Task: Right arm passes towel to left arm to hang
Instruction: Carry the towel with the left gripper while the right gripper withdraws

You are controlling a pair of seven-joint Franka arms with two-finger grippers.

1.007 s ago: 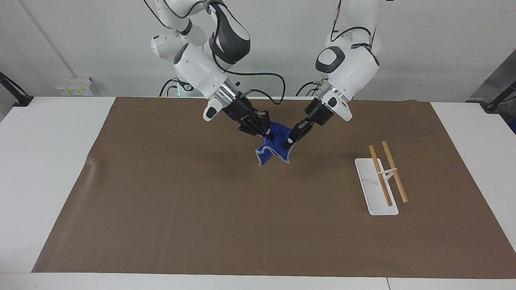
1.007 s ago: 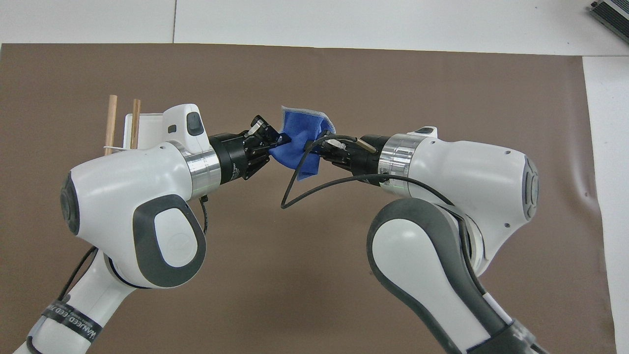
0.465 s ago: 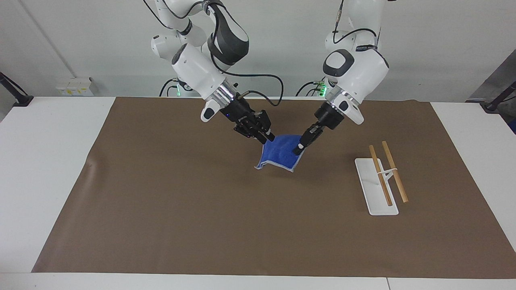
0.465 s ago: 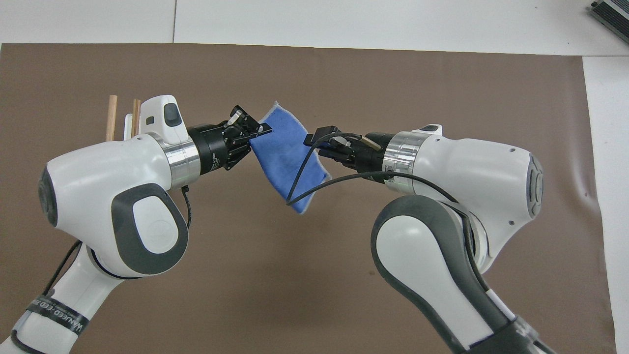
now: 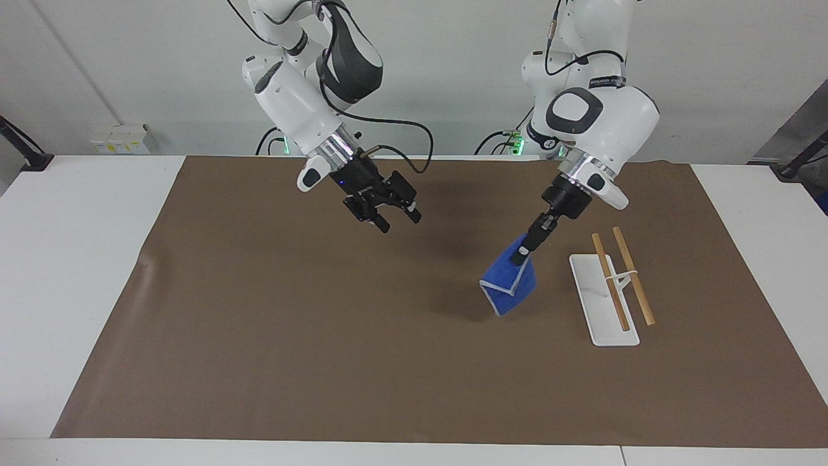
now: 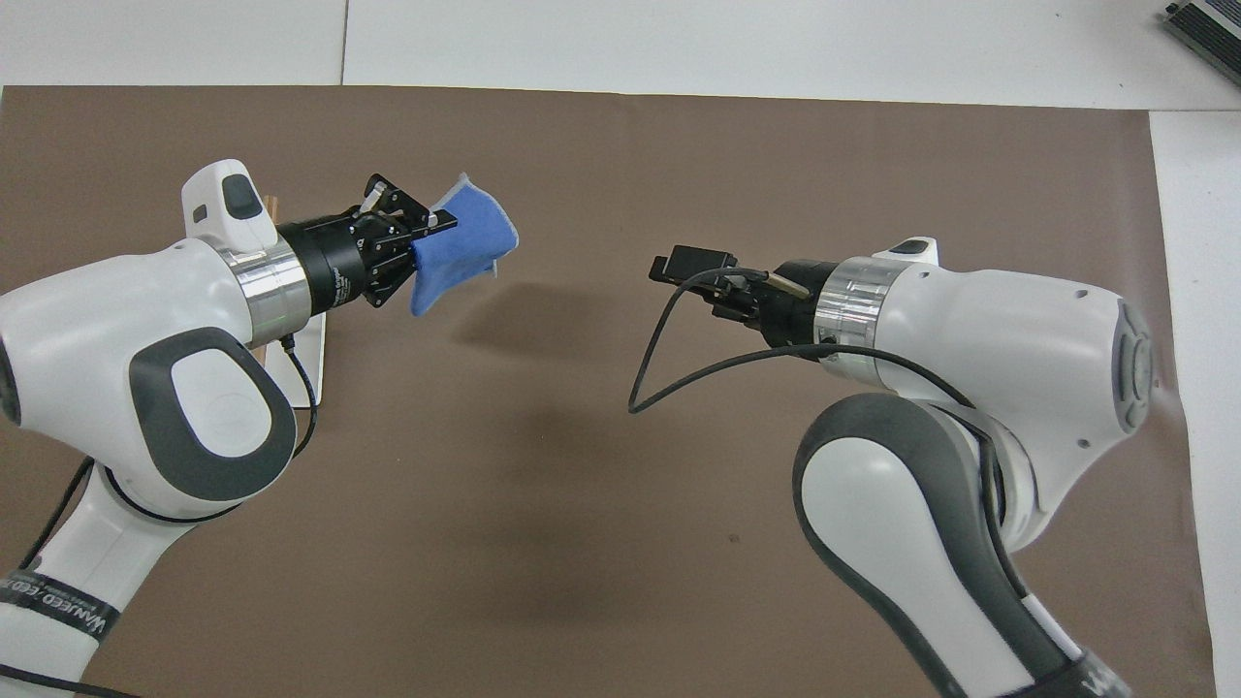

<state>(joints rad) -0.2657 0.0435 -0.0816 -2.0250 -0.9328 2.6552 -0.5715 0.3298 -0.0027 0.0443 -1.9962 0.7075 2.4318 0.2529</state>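
While left end effector point(image 5: 519, 257) grips towel point(image 5: 509, 285), rack point(image 5: 611, 288) beside

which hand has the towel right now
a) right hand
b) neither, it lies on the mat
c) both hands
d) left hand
d: the left hand pinches the towel by its top, hanging above the brown mat beside the rack, while the right hand is open and empty.

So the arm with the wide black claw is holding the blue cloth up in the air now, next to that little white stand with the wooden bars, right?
Not quite. The towel hangs from the left gripper, the slim one, beside the white rack. The broad right gripper is open and holds nothing, as the facing view shows.
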